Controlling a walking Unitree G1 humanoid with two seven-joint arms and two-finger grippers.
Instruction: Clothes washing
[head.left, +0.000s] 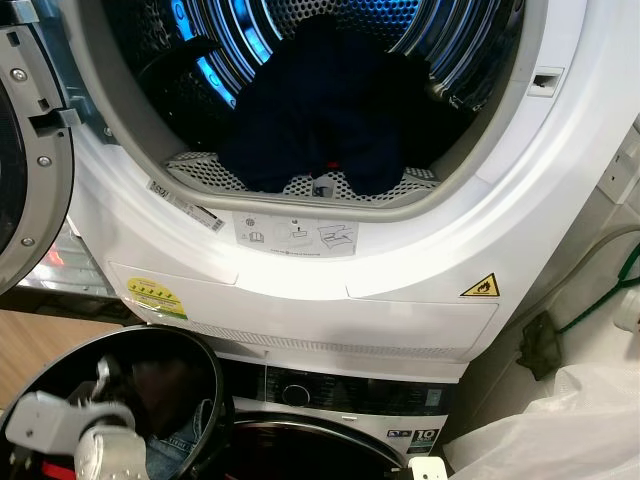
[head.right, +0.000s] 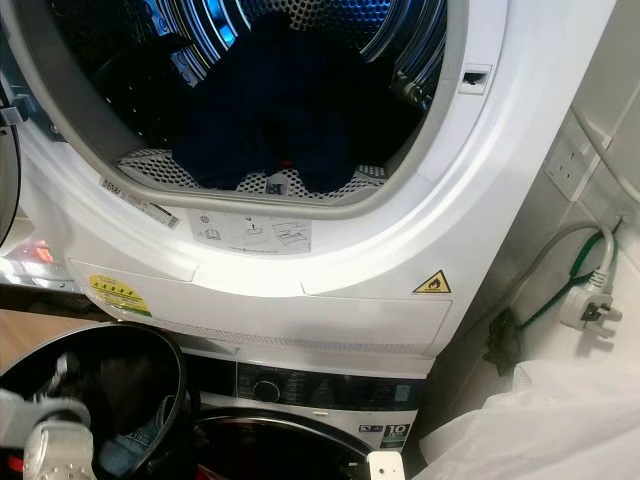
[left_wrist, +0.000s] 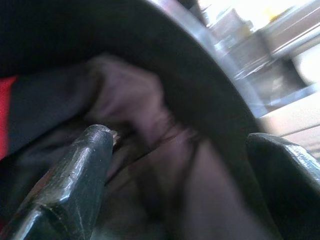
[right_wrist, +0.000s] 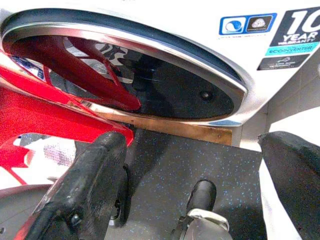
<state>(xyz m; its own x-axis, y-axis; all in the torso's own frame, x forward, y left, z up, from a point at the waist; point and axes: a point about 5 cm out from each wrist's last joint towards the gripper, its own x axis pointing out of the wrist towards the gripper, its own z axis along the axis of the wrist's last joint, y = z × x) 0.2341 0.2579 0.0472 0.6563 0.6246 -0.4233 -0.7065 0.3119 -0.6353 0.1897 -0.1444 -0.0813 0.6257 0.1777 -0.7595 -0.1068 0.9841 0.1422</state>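
The upper machine's drum (head.left: 300, 60) stands open, lit blue inside, with a heap of dark navy clothes (head.left: 320, 110) at its front lip. Below it is the washing machine (head.left: 330, 400), its round glass door (right_wrist: 150, 75) framed in chrome. At the lower left a black round tub (head.left: 150, 400) holds dark cloth and something blue. My left arm (head.left: 70, 430) reaches down into it. My left gripper (left_wrist: 190, 165) is open over dark crumpled cloth (left_wrist: 130, 105) inside the tub's rim. My right gripper (right_wrist: 200, 165) hangs low and open over the speckled floor (right_wrist: 190, 155), holding nothing.
The upper machine's door (head.left: 25, 150) swings open on the left. A red stool (right_wrist: 45, 105) sits by the washer door. A white plastic bag (head.left: 560, 420) lies at the lower right. On the right wall hang a plug (head.right: 590, 300) and a green cable (head.right: 560, 290).
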